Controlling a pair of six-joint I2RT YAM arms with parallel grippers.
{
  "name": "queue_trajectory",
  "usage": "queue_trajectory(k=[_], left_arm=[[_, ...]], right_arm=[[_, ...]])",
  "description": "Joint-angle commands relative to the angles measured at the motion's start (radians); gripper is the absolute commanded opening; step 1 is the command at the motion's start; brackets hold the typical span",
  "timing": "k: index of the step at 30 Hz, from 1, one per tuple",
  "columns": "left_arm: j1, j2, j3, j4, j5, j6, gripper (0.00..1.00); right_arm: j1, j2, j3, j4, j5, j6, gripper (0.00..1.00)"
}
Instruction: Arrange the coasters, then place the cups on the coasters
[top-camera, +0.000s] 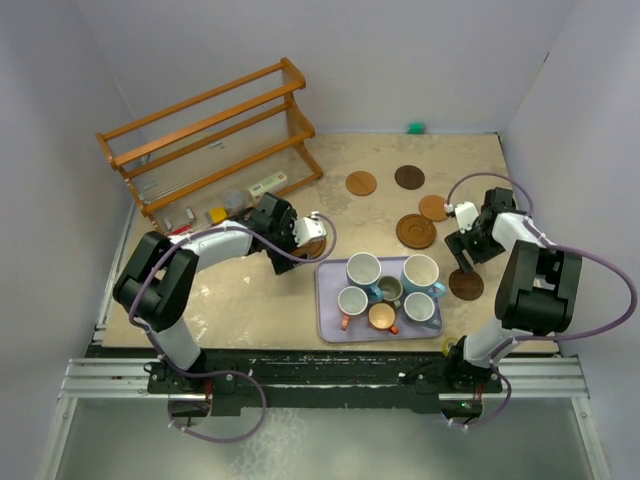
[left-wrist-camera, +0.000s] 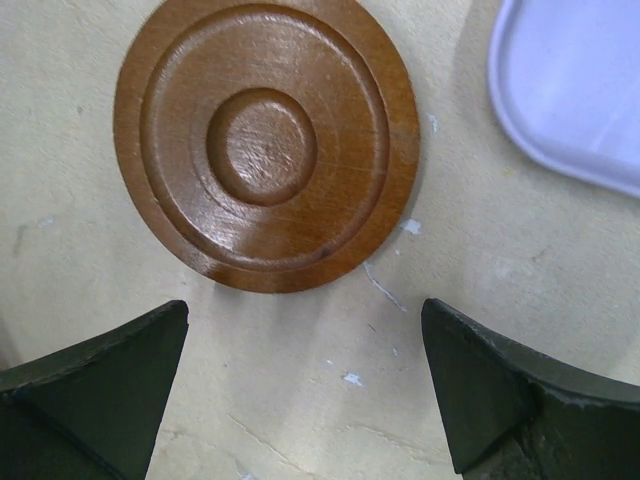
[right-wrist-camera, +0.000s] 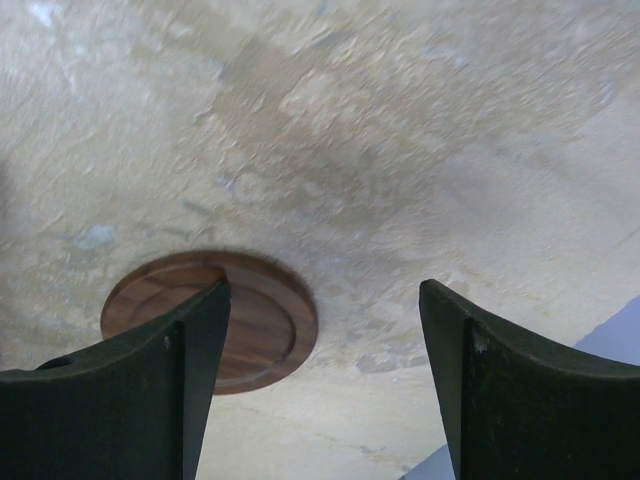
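Several round brown coasters lie on the beige table: a rimmed one, three flat ones, and a dark one right of the tray. Another ringed coaster lies just ahead of my left gripper, whose fingers are open and empty. My right gripper is open just over the table beside the dark coaster; its left finger overlaps that coaster's edge. Several cups stand on the lavender tray, among them white-and-blue ones and an orange one.
A wooden rack with small items stands at the back left. A small green object sits against the back wall. The tray's corner lies close to the right of the left gripper. White walls enclose the table.
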Motion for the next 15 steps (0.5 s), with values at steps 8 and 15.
queue_trajectory(k=[8, 15], left_arm=[[0.007, 0.129, 0.122, 0.006, -0.046, 0.009, 0.95], [0.006, 0.208, 0.237, -0.038, -0.008, 0.006, 0.94]], right_arm=[[0.005, 0.113, 0.116, 0.087, -0.063, 0.075, 0.70], [0.027, 0.171, 0.186, 0.087, -0.068, 0.110, 0.67]])
